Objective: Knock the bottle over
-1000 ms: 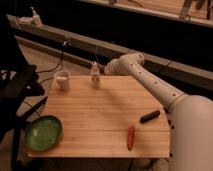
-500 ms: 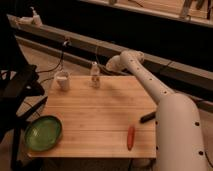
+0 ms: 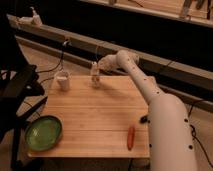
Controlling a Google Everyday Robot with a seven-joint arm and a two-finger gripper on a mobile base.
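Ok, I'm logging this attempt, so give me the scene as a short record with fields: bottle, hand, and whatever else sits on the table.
bottle: small clear bottle, upright near the table's far edge
hand: hand at the bottle's upper right, close by its cap; contact unclear
table: wooden table
mug: white mug, far left corner, left of the bottle
bowl: green bowl, near left corner
other: orange-red item, near right edge
task state: not knocked over yet

The gripper [image 3: 101, 64], just right of the bottle [image 3: 95, 76], is too blurred to resolve, while a dark object [image 3: 143, 119] well below and right of it is mostly hidden behind the arm [image 3: 165, 120], itself cut off by the bottom edge.
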